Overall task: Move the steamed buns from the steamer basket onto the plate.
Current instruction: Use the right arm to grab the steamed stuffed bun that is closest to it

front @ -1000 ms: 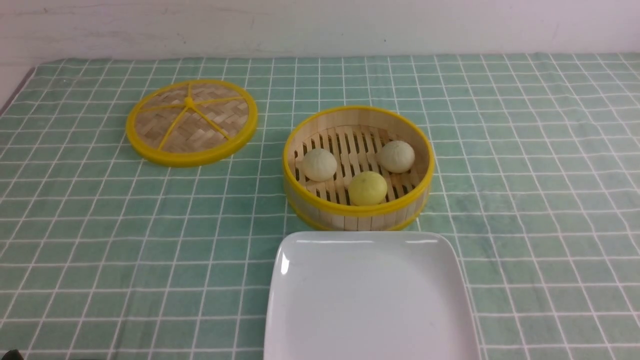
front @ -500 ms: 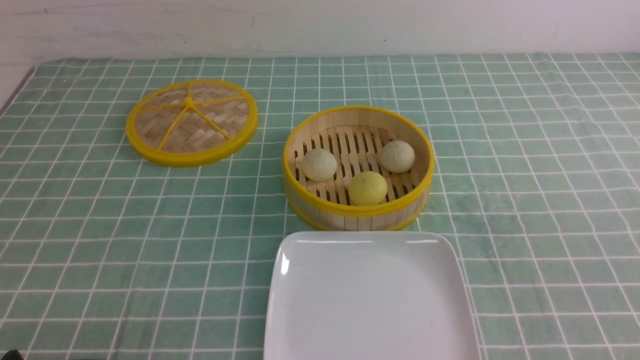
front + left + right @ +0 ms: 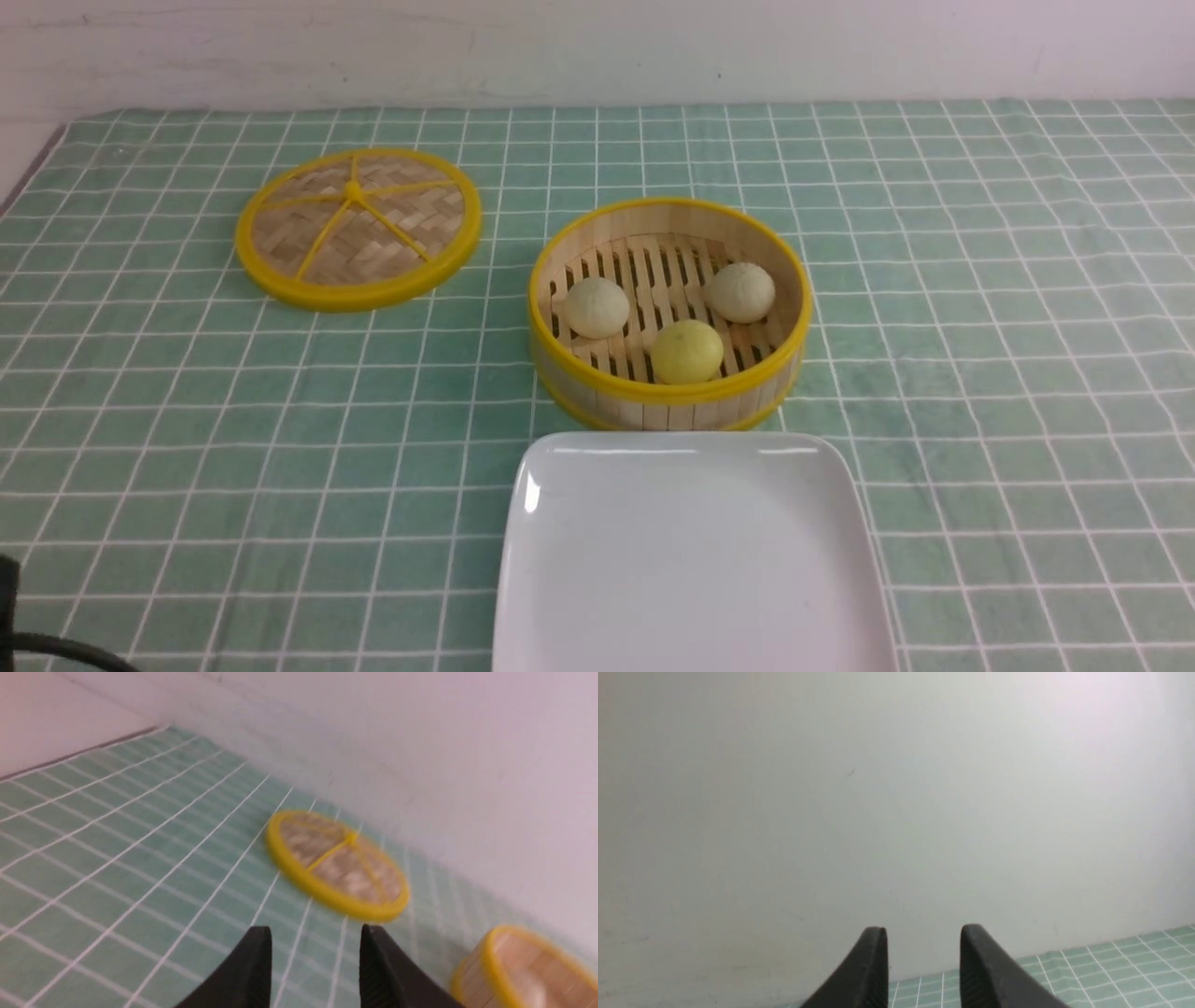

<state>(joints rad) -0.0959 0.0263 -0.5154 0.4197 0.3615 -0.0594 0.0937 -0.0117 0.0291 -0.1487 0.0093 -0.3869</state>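
Only the near left corner of the front view has changed: a dark part [image 3: 7, 583] with a black cable [image 3: 65, 651] now shows more than a moment ago, while everything on the table lies as before. Neither pincer shows in this view. The basket [image 3: 667, 397] stands mid-table with all three buns on its slatted floor: the left pale bun [image 3: 597, 307], the right pale bun [image 3: 739, 291] and the yellow bun [image 3: 686, 351] against the near wall. The plate [image 3: 691, 560] lies just in front of the basket, bare. The lid [image 3: 358, 227] lies flat, well to the left. A green checked cloth [image 3: 980, 327] covers the table up to a white wall [image 3: 597, 47].

From the left wrist, the left pincer [image 3: 315, 928] is spread, with nothing between its fingers. It points low over the cloth toward the lid [image 3: 336, 865]; the basket [image 3: 523, 966] sits blurred at the frame edge, well apart from the fingertips, one pale bun partly showing.

From the right wrist, the right pincer [image 3: 924, 927] is also spread and holds nothing. It points almost level at the wall, with only a strip of cloth [image 3: 1111, 961] beyond it.
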